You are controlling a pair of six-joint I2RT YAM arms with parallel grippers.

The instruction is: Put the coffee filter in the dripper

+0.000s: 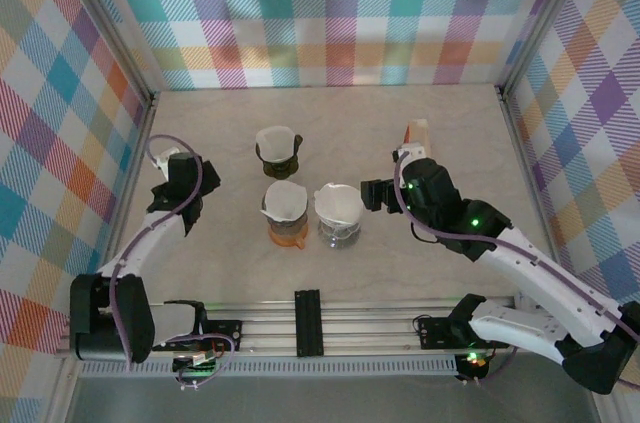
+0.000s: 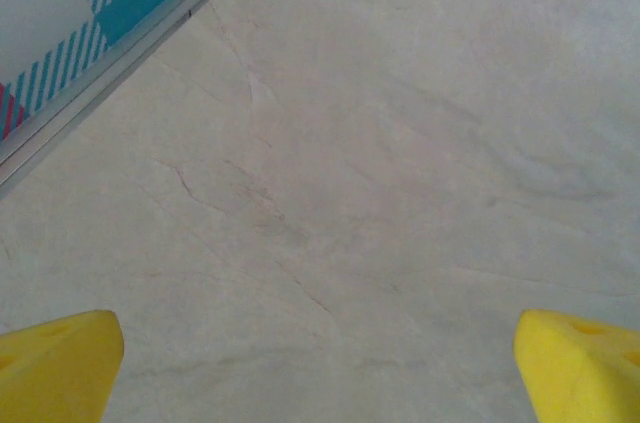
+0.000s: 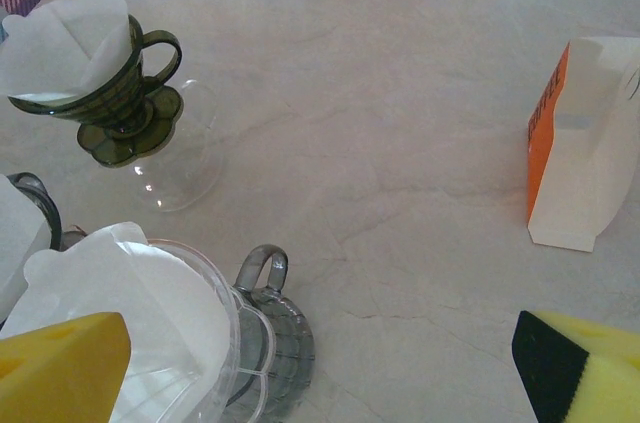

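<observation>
Right jaws: spread wide and empty. The right gripper (image 3: 320, 375) has one yellow foam pad (image 3: 62, 368) close against the clear dripper's rim, the other well out over bare table.
Left jaws: also parted with nothing between them. The left gripper (image 2: 320, 368) hangs over the pale marbled table (image 2: 330, 173) near the plaid side wall.
Task's thing: a white paper coffee filter (image 3: 150, 293) lies opened inside the clear ribbed plastic dripper (image 3: 270, 338), which looks like the task's end state.
Key relation: the filter is just left of the right jaws, almost beneath the left pad. Its cone stands mouth-up, so its long axis is vertical. The dripper's grey loop handle (image 3: 262, 265) points into the gap between the jaws.
Nearer arm: the right by far. The left is well apart, beyond the other drippers.
Neighbours: a dark green dripper (image 3: 125, 93) and an amber dripper (image 1: 287, 228) each hold a filter too.
Writing: an orange-and-white carton (image 3: 585, 148) stands far right. The print on its orange face is too blurred to read.
Next move, as a judgement: withdraw without brushing the rim.
</observation>
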